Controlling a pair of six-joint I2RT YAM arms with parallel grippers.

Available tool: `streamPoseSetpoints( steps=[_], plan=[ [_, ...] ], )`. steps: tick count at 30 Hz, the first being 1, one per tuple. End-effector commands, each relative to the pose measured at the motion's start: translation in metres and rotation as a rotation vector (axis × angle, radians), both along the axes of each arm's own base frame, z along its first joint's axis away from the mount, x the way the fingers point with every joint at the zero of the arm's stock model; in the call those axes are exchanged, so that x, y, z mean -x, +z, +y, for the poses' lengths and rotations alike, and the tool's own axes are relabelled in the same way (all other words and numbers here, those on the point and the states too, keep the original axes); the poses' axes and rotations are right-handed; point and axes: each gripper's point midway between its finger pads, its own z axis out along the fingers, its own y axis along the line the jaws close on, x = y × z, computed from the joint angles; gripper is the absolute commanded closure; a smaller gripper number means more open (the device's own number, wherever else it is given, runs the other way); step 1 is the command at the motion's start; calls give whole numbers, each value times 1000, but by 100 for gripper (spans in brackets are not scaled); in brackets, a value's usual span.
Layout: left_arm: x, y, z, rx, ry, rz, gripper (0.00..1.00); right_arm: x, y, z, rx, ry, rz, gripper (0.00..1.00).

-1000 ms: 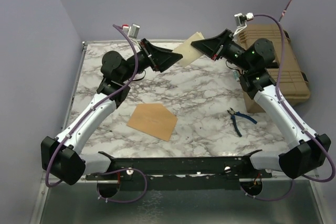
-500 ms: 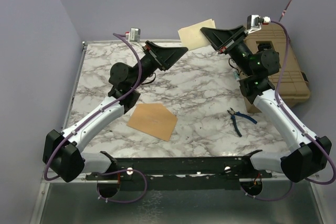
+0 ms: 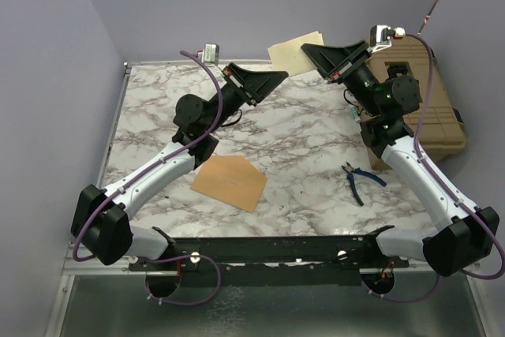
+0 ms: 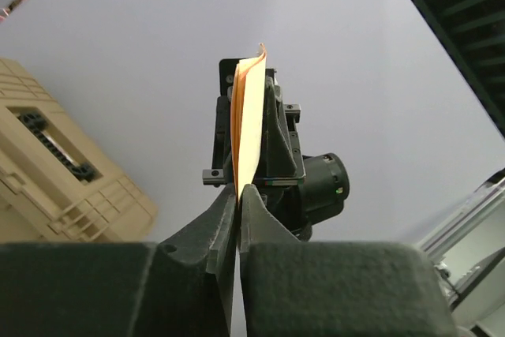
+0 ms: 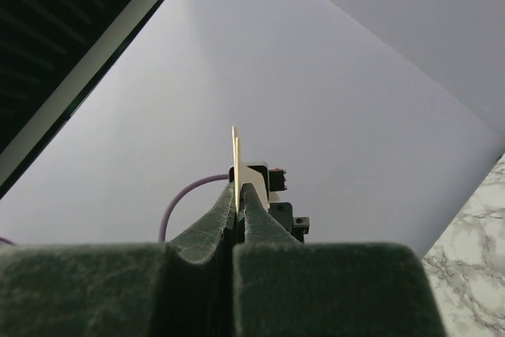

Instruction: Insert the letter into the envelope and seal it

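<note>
The pale letter (image 3: 293,53) hangs in the air above the table's far edge, held edge-on between both grippers. My right gripper (image 3: 308,50) is shut on its right side, and in the right wrist view the thin sheet (image 5: 235,155) rises from between the closed fingertips (image 5: 238,199). My left gripper (image 3: 281,76) is shut on the lower left corner. In the left wrist view the letter (image 4: 248,124) stands upright out of the pinched jaws (image 4: 238,195). The orange-brown envelope (image 3: 230,181) lies flat on the marble table (image 3: 316,140), near the front, apart from both grippers.
Blue-handled pliers (image 3: 359,179) lie on the table at the right. A tan hard case (image 3: 426,100) stands beside the table's right edge and shows in the left wrist view (image 4: 55,179). Purple walls close in the back and the left side.
The right gripper lifted the letter up and back. The left gripper followed it, then closed from wide open onto the letter's lower corner. The envelope has not moved.
</note>
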Motion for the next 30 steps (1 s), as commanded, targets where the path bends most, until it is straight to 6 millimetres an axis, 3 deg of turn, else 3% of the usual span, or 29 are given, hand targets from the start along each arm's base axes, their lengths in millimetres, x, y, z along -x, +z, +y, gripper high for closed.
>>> streamPoseSetpoints(
  steps=[1, 4, 7, 14, 17, 20, 26, 30],
  plan=[
    [7, 22, 9, 34, 37, -75, 100, 11, -3, 2, 60, 1, -12, 99],
    [10, 18, 10, 12, 41, -94, 100, 16, -16, 7, 138, 20, -6, 90],
    [13, 8, 10, -51, 48, -123, 100, 27, -29, 7, 231, 27, -20, 61],
    [37, -28, 7, -364, 24, -295, 100, 46, -69, 11, 619, 75, -148, 19],
    [59, -44, 7, -482, -48, -413, 100, 64, -88, 18, 771, 235, -234, 14],
    [67, -63, 8, -608, -100, -468, 100, 77, -89, 20, 854, 360, -297, 14],
    [73, -66, 9, -687, -141, -545, 100, 101, -103, 22, 900, 588, -365, 20],
    [71, -68, 10, -721, -130, -566, 100, 107, -109, 14, 947, 566, -386, 28]
  ],
)
